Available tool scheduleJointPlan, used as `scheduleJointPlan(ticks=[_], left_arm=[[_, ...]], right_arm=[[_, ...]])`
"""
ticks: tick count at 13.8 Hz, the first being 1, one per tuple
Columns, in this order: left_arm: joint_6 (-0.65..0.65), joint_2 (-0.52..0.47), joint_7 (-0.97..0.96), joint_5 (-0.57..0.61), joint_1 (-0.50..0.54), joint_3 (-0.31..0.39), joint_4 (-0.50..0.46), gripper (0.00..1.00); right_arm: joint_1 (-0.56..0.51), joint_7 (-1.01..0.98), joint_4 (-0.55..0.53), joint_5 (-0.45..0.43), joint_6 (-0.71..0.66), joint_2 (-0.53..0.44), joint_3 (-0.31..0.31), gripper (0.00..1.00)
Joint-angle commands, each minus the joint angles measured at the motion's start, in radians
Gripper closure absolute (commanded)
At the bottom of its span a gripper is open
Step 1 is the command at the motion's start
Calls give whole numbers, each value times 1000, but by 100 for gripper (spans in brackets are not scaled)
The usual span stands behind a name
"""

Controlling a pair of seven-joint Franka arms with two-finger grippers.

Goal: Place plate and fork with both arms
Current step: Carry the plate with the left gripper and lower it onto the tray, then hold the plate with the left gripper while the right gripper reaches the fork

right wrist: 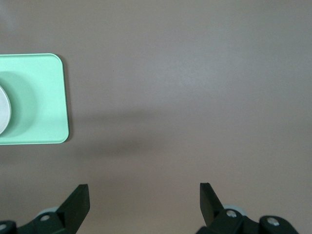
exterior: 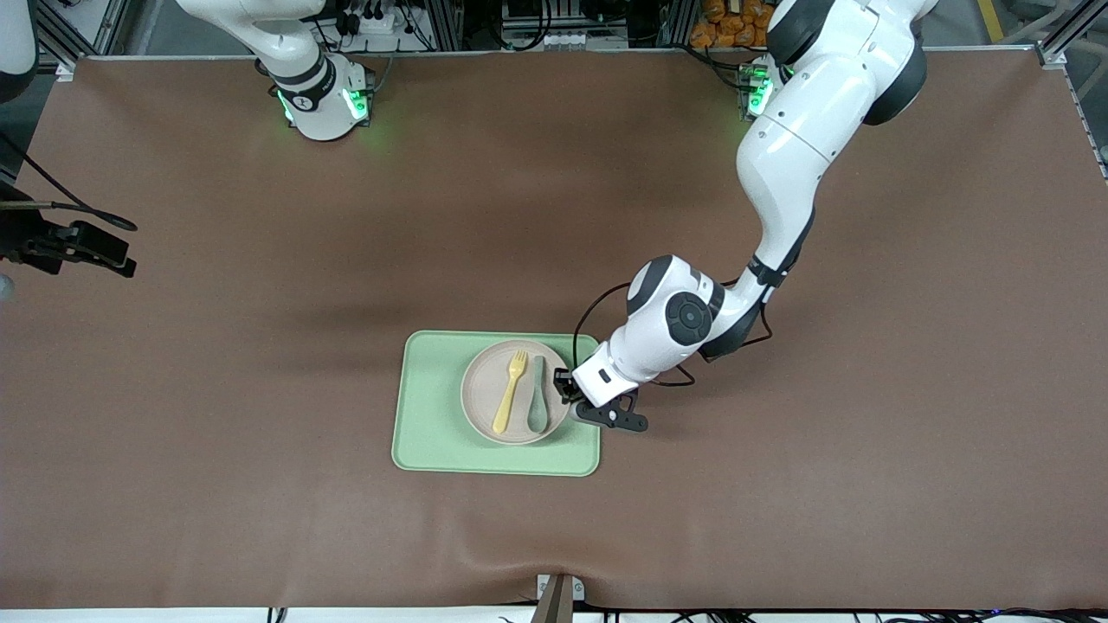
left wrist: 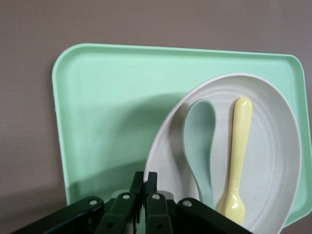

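The left gripper (exterior: 564, 387), jaws pinching the plate (exterior: 485, 407) by its rim, lowers it onto the tray (exterior: 433, 415); the fork (exterior: 511, 391) lies on it beside a spoon (exterior: 537, 394). The right gripper (right wrist: 144, 202) waits, jaws spread, over the tabletop (exterior: 260, 260).

A brown mat-covered table (exterior: 260, 363) carries everything here. Lying directly on it is a single rectangular light-green tray (exterior: 433, 415) with rounded corners, set flat on the half of the table nearer the front camera. The left gripper (exterior: 567, 394) sits at the tray's edge toward the left arm's end of the table, so the tray spreads out from it toward the right arm's end. In the right wrist view the brown surface fills the picture beneath the right gripper (right wrist: 144, 204), with one end of the tray (right wrist: 44, 97) showing well apart from it
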Motion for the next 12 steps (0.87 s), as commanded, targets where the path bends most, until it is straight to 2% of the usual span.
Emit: scheduleJointPlan(ticks=[1, 3, 7, 11, 12], left_arm=[[10, 21, -13, -18, -29, 22, 39, 100], [11, 32, -15, -18, -32, 23, 39, 100], [36, 58, -18, -18, -76, 66, 39, 100], [66, 67, -18, -18, -95, 88, 39, 100], [77, 72, -19, -19, -95, 88, 38, 93]], right_arm=[[21, 25, 17, 53, 27, 55, 6, 0], [41, 137, 19, 81, 58, 87, 15, 0], [114, 427, 34, 74, 153, 175, 93, 0], [171, 500, 127, 71, 217, 300, 131, 0], [192, 535, 164, 73, 228, 336, 133, 0]])
